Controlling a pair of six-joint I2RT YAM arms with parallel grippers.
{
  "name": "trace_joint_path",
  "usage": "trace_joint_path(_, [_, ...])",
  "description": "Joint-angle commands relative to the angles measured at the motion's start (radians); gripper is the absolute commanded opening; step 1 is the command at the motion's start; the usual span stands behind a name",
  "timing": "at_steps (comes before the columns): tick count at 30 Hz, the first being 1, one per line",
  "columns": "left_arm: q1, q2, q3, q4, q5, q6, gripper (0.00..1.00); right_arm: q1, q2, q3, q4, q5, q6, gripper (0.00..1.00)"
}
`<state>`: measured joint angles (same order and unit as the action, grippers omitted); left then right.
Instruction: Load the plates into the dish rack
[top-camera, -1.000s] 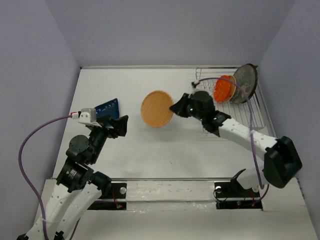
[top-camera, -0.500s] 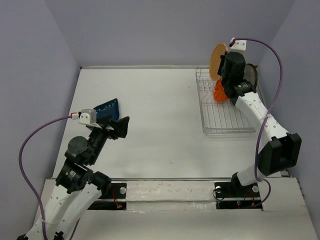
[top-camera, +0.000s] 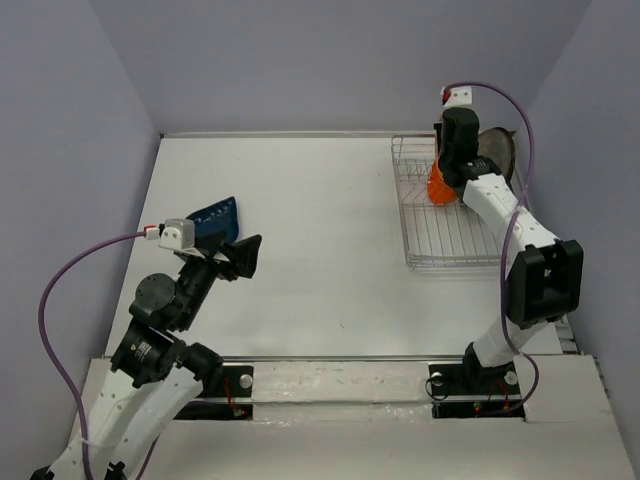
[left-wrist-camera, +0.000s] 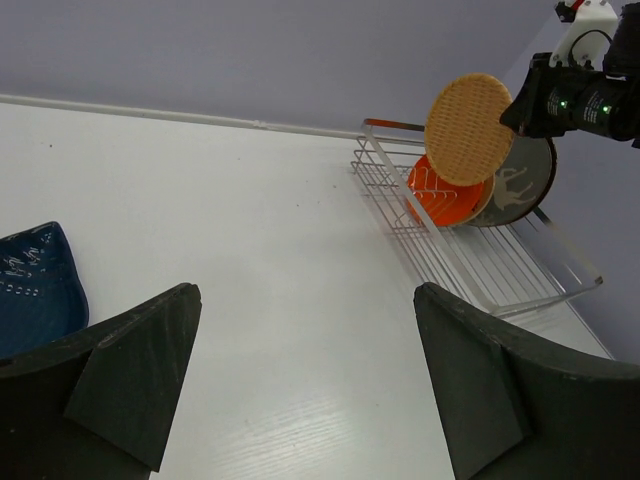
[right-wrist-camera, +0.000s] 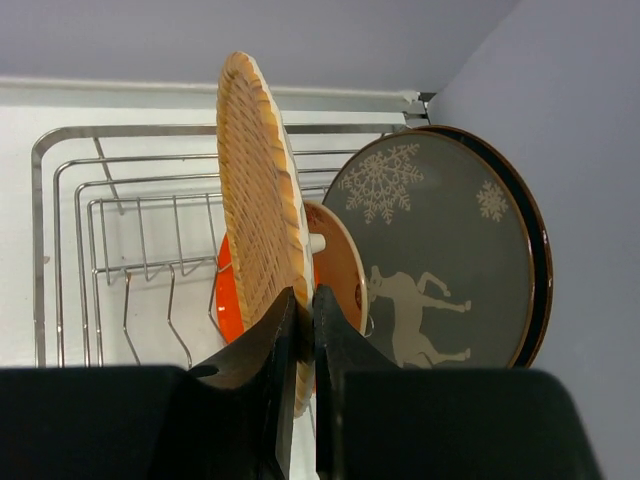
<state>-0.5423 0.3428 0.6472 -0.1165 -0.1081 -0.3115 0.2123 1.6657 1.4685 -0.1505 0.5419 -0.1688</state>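
My right gripper (right-wrist-camera: 305, 310) is shut on the rim of the tan waffle-textured plate (right-wrist-camera: 255, 190) and holds it upright on edge over the far end of the silver wire dish rack (right-wrist-camera: 110, 215). In the rack stand the orange-red plate (right-wrist-camera: 228, 290), a small brown-backed plate (right-wrist-camera: 340, 265) and the grey deer plate (right-wrist-camera: 440, 250), with a dark rim behind it. In the top view the right gripper (top-camera: 446, 162) hides the tan plate. The dark blue leaf plate (top-camera: 215, 215) lies on the table beside my open, empty left gripper (top-camera: 240, 257).
The left wrist view shows the tan plate (left-wrist-camera: 468, 115) held above the orange-red plate (left-wrist-camera: 440, 200) and the rack (left-wrist-camera: 480, 265), with the blue plate (left-wrist-camera: 35, 285) at the left. The rack's near tine rows (top-camera: 455, 240) hold nothing. Grey walls stand close behind and to the right of the rack.
My right arm carried the tan plate from the middle of the table up over the rack, then turned it on edge and lowered it at the rack's far end. The left arm barely moved.
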Motion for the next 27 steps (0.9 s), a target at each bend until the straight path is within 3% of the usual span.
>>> trace_joint_path(1, [-0.002, 0.002, -0.008, 0.048, 0.008, 0.020, 0.99, -0.001, -0.026, -0.014, 0.071, -0.013, 0.006, 0.07])
trace_joint_path(16, [-0.002, 0.007, -0.008, 0.051, 0.012, 0.020, 0.99, -0.001, -0.092, -0.077, 0.069, -0.077, 0.092, 0.07])
trace_joint_path(27, [-0.004, 0.010, -0.008, 0.051, 0.010, 0.022, 0.99, -0.001, -0.116, -0.100, 0.080, -0.042, 0.112, 0.07])
